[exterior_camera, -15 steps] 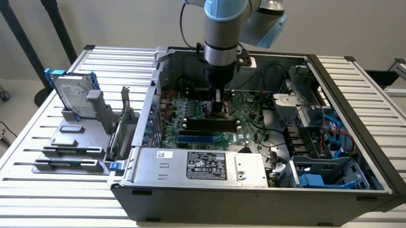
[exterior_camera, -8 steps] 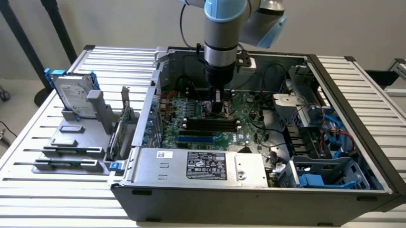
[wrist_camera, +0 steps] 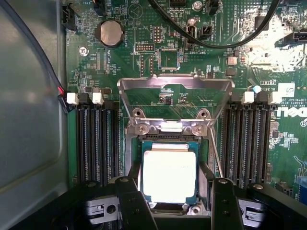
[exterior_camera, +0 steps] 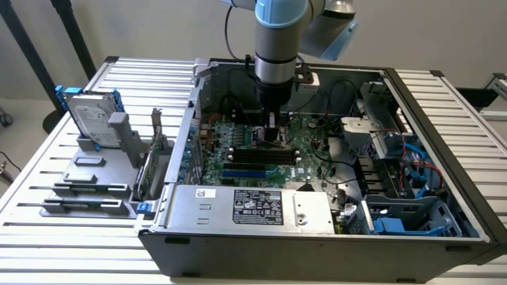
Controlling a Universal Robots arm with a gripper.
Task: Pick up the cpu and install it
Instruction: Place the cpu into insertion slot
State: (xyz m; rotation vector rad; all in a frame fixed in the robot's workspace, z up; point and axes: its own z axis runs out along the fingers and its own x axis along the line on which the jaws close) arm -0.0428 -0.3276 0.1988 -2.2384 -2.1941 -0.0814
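Note:
The cpu (wrist_camera: 169,175), a small square chip with a bright silver top and a thin dark rim, sits between my two black fingers (wrist_camera: 128,191), level with the black socket frame (wrist_camera: 168,139) on the green motherboard (exterior_camera: 313,157). My gripper (wrist_camera: 170,184) is shut on the cpu's two opposite edges. The socket's silver load plate (wrist_camera: 175,82) stands swung open beyond the chip. In the exterior view my gripper (exterior_camera: 275,133) reaches straight down into the open computer case (exterior_camera: 317,249), its tip at the board.
Black memory slots (wrist_camera: 98,143) with white clips flank the socket on both sides. A coin battery (wrist_camera: 110,32) and black cables (wrist_camera: 216,38) lie further along the board. Outside the case, on the exterior view's left, a silver hard drive (exterior_camera: 91,119) in a blue bracket stands in a grey holder.

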